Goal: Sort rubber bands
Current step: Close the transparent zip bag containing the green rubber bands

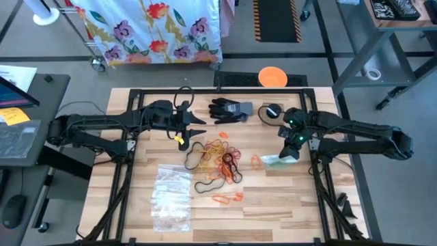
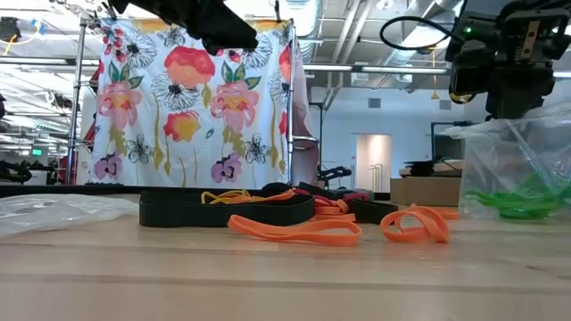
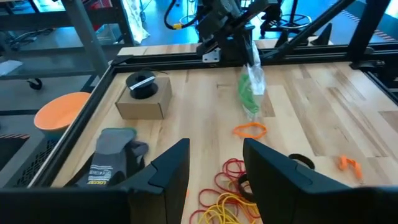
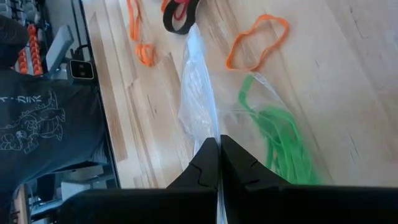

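Note:
A loose heap of rubber bands (image 1: 218,157) in yellow, orange, red and black lies mid-table, with single orange bands (image 1: 227,198) and a big black band (image 1: 207,185) nearer the front. My right gripper (image 1: 290,150) is shut on a clear plastic bag (image 4: 199,93) that holds green rubber bands (image 4: 283,140). An orange band (image 4: 258,40) lies on the wood just past the bag. My left gripper (image 3: 214,168) hovers open above the heap's far left side, nothing between its fingers. My right gripper pinches the bag's upper edge (image 4: 210,127) between its two shut fingers, coming slanting down from above. The bag hangs below the fingers. Its lower end (image 2: 517,203), with the green bands, reaches the table top.
A black glove (image 1: 229,109) and a small cardboard box (image 1: 272,114) with a black roll on it lie at the far edge. A stack of clear plastic bags (image 1: 171,197) lies front left. An orange disc (image 1: 272,76) sits beyond the table. Bare wood shows front right.

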`<action>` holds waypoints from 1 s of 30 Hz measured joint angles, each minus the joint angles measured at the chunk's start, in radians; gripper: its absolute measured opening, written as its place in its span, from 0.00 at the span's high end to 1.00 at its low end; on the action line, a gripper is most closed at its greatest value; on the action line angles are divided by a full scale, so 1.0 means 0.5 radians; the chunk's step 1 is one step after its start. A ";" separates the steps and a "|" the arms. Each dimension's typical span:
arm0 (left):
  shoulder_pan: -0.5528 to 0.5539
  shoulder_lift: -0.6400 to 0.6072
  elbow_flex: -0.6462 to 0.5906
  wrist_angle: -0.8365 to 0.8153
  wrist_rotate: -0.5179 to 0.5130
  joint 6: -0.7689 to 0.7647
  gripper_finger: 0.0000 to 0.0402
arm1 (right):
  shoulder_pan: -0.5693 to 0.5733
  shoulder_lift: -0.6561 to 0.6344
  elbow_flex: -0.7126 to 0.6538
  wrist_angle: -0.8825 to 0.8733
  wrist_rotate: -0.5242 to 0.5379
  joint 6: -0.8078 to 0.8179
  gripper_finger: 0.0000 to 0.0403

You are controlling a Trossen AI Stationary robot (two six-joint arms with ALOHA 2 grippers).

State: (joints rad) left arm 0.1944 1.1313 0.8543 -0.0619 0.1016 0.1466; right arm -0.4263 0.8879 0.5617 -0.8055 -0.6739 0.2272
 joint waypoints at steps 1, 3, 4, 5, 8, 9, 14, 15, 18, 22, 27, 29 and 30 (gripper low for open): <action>-0.001 -0.001 0.000 -0.001 0.000 -0.002 0.63 | 0.000 0.000 0.000 -0.001 0.000 -0.001 1.00; 0.000 0.000 0.000 0.001 0.001 -0.016 0.63 | 0.000 0.000 0.000 0.000 0.000 -0.001 1.00; 0.000 0.000 0.000 0.000 0.000 -0.020 0.63 | 0.000 0.000 0.001 -0.002 0.000 -0.001 1.00; 0.000 0.000 0.000 0.000 0.000 -0.020 0.63 | 0.000 0.000 0.012 -0.012 0.002 -0.012 1.00; 0.000 0.000 0.000 0.002 0.000 -0.018 0.63 | 0.000 -0.036 0.109 -0.058 0.027 -0.040 1.00; 0.000 0.000 0.000 0.002 0.000 -0.020 0.63 | 0.005 -0.063 0.159 -0.091 0.037 -0.037 1.00; 0.000 0.000 0.000 -0.011 0.000 -0.022 0.63 | 0.096 -0.245 0.348 -0.232 0.043 0.152 1.00; 0.000 -0.001 0.000 -0.017 0.000 -0.017 0.63 | 0.135 -0.284 0.356 -0.235 0.032 0.220 1.00; 0.000 0.000 0.000 -0.019 0.000 0.012 0.63 | 0.260 -0.362 0.354 -0.272 0.004 0.409 1.00; 0.000 0.000 0.000 -0.015 0.000 0.044 0.63 | 0.406 -0.371 0.352 -0.280 0.033 0.556 1.00; 0.000 0.000 0.000 -0.013 0.000 0.050 0.63 | 0.403 -0.256 0.351 -0.282 0.092 0.475 1.00; 0.000 0.000 0.000 -0.014 0.000 0.049 0.63 | 0.357 -0.186 0.351 -0.324 0.096 0.384 1.00; 0.000 0.000 0.000 -0.014 0.000 0.049 0.63 | 0.319 -0.151 0.350 -0.360 0.113 0.316 1.00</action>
State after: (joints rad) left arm 0.1944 1.1313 0.8543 -0.0688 0.1016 0.1711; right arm -0.2667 0.8122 0.7368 -0.9854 -0.6172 0.3853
